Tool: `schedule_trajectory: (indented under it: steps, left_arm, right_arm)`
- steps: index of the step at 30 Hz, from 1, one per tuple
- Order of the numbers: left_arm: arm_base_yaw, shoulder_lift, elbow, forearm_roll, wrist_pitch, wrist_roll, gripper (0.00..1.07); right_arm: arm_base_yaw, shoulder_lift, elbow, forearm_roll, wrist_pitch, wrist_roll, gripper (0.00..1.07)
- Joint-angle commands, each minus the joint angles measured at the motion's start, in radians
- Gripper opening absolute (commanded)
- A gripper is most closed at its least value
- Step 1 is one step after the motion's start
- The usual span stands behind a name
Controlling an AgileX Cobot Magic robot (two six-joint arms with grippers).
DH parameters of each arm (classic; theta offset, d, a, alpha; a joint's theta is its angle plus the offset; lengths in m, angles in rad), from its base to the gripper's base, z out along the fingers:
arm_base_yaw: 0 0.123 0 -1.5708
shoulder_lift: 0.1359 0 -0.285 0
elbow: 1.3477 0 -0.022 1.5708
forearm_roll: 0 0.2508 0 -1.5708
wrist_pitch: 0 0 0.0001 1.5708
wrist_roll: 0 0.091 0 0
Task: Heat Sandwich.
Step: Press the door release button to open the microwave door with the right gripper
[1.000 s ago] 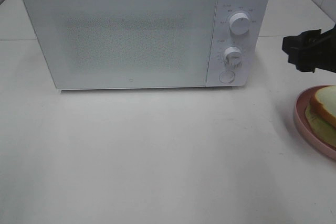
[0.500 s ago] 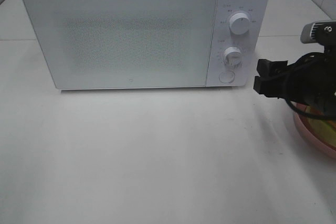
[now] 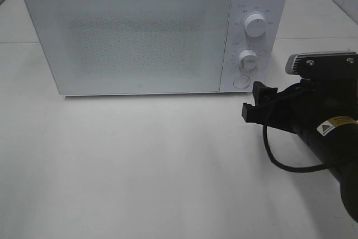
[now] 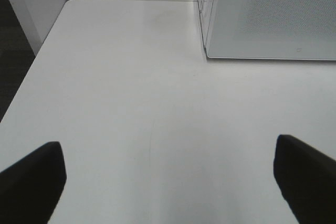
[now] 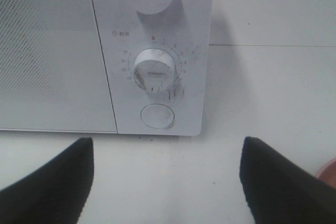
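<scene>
The sandwich is hidden behind my right arm in the exterior view and is out of both wrist views. The white microwave [image 3: 140, 37] stands at the back with its door closed. My right gripper [image 3: 254, 102] is open and empty. It hovers just in front of and to the right of the round door button [image 3: 241, 81]. The right wrist view shows this button [image 5: 157, 116] below the timer knob [image 5: 153, 70], between the spread fingers [image 5: 47, 182]. My left gripper [image 4: 168, 182] is open and empty over bare table, left of the microwave [image 4: 273, 14].
A sliver of the pink plate [image 5: 328, 169] shows on the table to the right of the microwave. A second knob [image 3: 255, 25] sits at the top of the control panel. The white table [image 3: 140, 166] stretches in front of the microwave.
My right arm has swung left and forward, from beside the plate to the front of the microwave's control panel. It now covers the plate and sandwich in the exterior view.
</scene>
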Motion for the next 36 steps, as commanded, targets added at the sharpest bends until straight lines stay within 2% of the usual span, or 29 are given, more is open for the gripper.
schedule_trajectory:
  steps: [1,14,21,28,29,33,34,36]
  left_arm:
    - [0.003,-0.029,0.002,-0.003,-0.006,0.002,1.01]
    - [0.003,-0.029,0.002,-0.003,-0.006,0.002,1.01]
    - [0.003,-0.029,0.002,-0.003,-0.006,0.002,1.01]
    - [0.003,-0.029,0.002,-0.003,-0.006,0.002,1.01]
    - [0.003,-0.029,0.002,-0.003,-0.006,0.002,1.01]
    - [0.003,-0.029,0.002,-0.003,-0.006,0.002,1.01]
    - [0.003,-0.029,0.002,-0.003,-0.006,0.002,1.01]
    - [0.003,-0.029,0.002,-0.003,-0.006,0.002,1.01]
  right_arm:
    - [0.049,0.039,0.002,0.033,-0.049,-0.004,0.75]
    - [0.062,0.082,0.002,0.037,-0.045,0.023,0.75]
    - [0.062,0.082,0.002,0.037,-0.044,0.146,0.75]
    - [0.062,0.082,0.002,0.037,-0.044,0.487,0.75]
    - [0.062,0.082,0.002,0.037,-0.044,0.62,0.75]
    - [0.062,0.082,0.002,0.037,-0.041,0.808,0.75]
    - [0.062,0.082,0.002,0.037,-0.041,0.944,0.75]
    - [0.062,0.082,0.002,0.037,-0.041,0.998,0.75]
